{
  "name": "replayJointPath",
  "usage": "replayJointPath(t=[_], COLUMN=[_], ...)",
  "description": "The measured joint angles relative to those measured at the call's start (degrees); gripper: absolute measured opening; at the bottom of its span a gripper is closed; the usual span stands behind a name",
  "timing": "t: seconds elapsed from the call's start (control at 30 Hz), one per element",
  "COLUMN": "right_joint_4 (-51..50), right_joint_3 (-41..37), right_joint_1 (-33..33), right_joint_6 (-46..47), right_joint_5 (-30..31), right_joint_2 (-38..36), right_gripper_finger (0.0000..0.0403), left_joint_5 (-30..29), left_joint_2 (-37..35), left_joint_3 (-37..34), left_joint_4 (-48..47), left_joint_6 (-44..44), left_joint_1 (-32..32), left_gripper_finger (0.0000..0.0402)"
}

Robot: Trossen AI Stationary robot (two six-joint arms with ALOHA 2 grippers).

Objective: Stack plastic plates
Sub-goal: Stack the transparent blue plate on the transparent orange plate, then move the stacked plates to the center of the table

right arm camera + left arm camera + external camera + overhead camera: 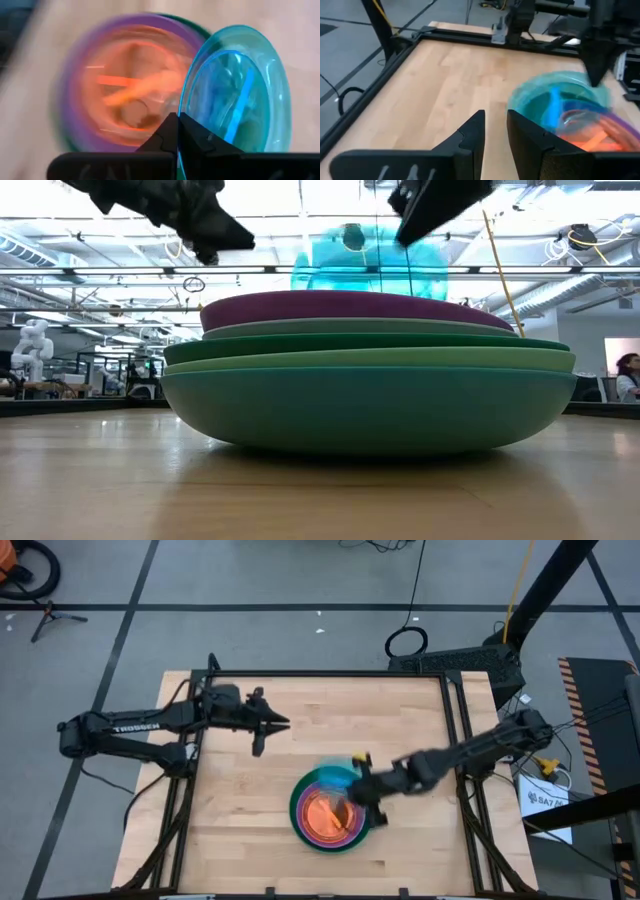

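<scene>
Most plates sit in one stack [325, 820] near the bottom middle of the high view. The right gripper [177, 131] is clamped on the rim of a blue plate [240, 90], tilted above the stack and not yet down. The left gripper [270, 725], fingers a little apart, is moving at upper left

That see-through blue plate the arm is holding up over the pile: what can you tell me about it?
The translucent blue plastic plate is round and shallow, with a raised rim. The right gripper pinches its edge, fingers shut on the rim, holding it tilted nearly upright. It hangs above the stack of coloured plastic plates, over the side of it farther from the low camera, and there it appears clear of the top purple plate. Whether its lower edge touches the stack cannot be told. Nothing else touches it.
</scene>
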Motion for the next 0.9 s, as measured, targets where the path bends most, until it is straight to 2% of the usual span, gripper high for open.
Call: replayJointPath(t=[0.27, 0.5, 0.63, 0.9], right_joint_4=[5.88, 11.62, 14.31, 18.62], right_joint_3=[-0.02, -0.07, -0.07, -0.07], right_joint_1=[9.42, 11.66, 11.98, 11.93], right_joint_6=[3.51, 4.24, 6.78, 8.79], right_joint_5=[4.68, 4.55, 4.46, 4.46], right_joint_2=[3.05, 8.84, 11.37, 14.02], right_gripper_finger=[0.0, 0.0005, 0.0027, 0.0089], left_joint_5=[-13.77, -24.2, -30.15, -38.05], left_joint_2=[0.0, 0.0, 0.0, 0.0], left_joint_3=[0.0, 0.0, 0.0, 0.0], left_joint_4=[3.04, 3.44, 3.55, 3.03], left_joint_6=[-4.54, -7.61, -8.77, -10.11], left_joint_1=[-14.81, -27.23, -33.28, -42.1], left_gripper_finger=[0.0088, 0.0088, 0.0088, 0.0088])
